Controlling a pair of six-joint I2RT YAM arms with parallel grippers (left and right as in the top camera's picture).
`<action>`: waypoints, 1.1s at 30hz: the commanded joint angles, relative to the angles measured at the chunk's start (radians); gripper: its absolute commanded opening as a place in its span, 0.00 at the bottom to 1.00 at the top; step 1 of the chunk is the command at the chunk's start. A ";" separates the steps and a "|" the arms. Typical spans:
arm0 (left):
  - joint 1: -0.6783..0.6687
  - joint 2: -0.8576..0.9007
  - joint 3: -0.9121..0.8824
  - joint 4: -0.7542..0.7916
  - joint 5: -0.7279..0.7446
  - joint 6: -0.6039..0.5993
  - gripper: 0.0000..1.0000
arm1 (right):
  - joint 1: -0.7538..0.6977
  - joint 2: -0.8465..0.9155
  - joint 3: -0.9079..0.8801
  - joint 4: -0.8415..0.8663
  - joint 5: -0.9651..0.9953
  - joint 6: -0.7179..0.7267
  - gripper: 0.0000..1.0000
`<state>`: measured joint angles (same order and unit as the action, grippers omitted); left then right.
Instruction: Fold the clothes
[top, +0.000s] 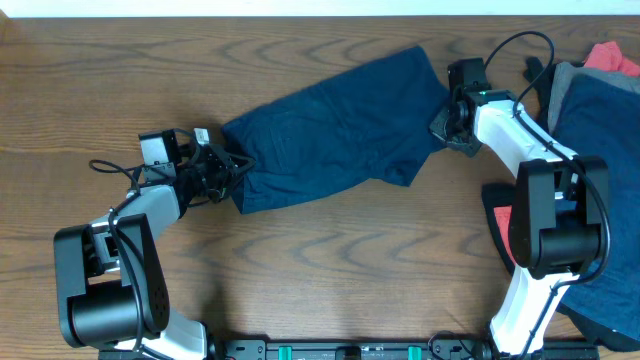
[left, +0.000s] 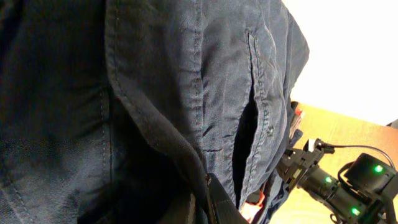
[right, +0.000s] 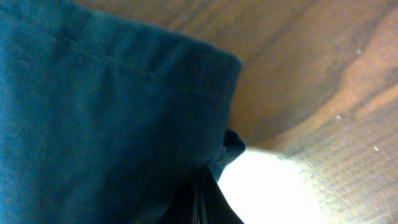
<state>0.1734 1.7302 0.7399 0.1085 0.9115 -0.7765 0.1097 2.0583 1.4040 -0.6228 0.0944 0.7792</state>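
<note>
Navy garment: no text readable.
Arms: no brand or number readable.
Table: no markings readable.

This looks like a robotics lab bench, not a home. A bare wood-grain worktop carries two white-and-black robot arms, the left arm and the right arm, both mounted on a black rail along its near edge. Loose black cables loop from the arms, and green indicator lights glow on the right arm in the left wrist view. Past the far edge is only a plain white surface. The sole domestic items are test pieces: a navy garment spread out and a pile of garments at the right edge.
</note>
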 joint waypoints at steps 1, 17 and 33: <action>0.003 0.005 0.008 -0.004 0.024 0.024 0.06 | -0.013 0.036 -0.006 0.022 0.014 0.020 0.01; 0.017 0.005 0.008 -0.055 0.050 0.029 0.06 | -0.040 0.132 -0.006 -0.023 -0.025 0.021 0.01; 0.159 -0.096 0.008 -0.522 0.008 0.096 0.06 | -0.084 0.132 -0.006 -0.029 -0.077 0.009 0.01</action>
<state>0.3210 1.6501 0.7414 -0.3683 0.9394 -0.7071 0.0486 2.1120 1.4368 -0.6300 -0.0303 0.7815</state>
